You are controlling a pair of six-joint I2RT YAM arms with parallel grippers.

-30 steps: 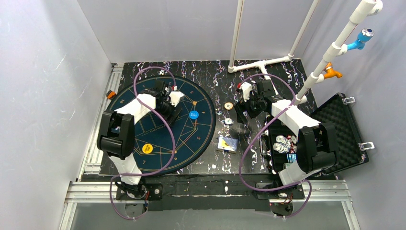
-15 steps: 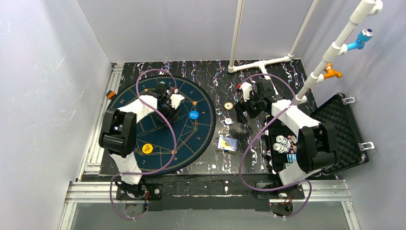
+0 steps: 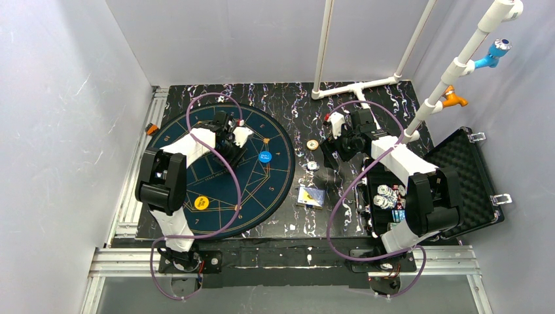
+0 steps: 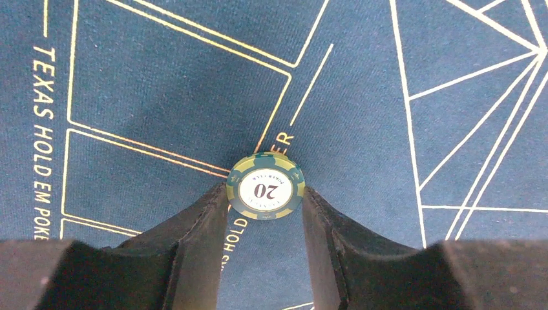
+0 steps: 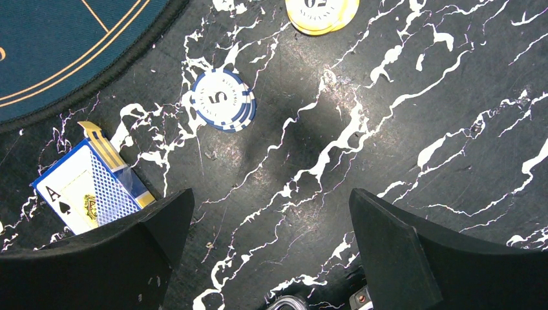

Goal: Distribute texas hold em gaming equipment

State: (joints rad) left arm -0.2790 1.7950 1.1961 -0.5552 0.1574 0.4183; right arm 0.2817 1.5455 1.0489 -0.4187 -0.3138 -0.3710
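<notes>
The left hand [image 4: 265, 194] pinches the green chip [image 4: 265, 186] by its striped edge above the mat [image 4: 161, 97], just toward 12 o'clock of centre, probably to seat it there. The right hand [image 5: 270, 200] hangs wide open over the counter [image 5: 420, 129], with the blue-white chip [image 5: 223, 99] to its left.

The left arm [image 3: 196, 140] and right arm [image 3: 396, 157] share white links, black joints, black gripper fingers [image 4: 194, 245] (purple cables [image 3: 188, 116] loop alongside).

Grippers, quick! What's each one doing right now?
Left gripper: closed on the green chip.
Right gripper: open, holding nothing.
</notes>
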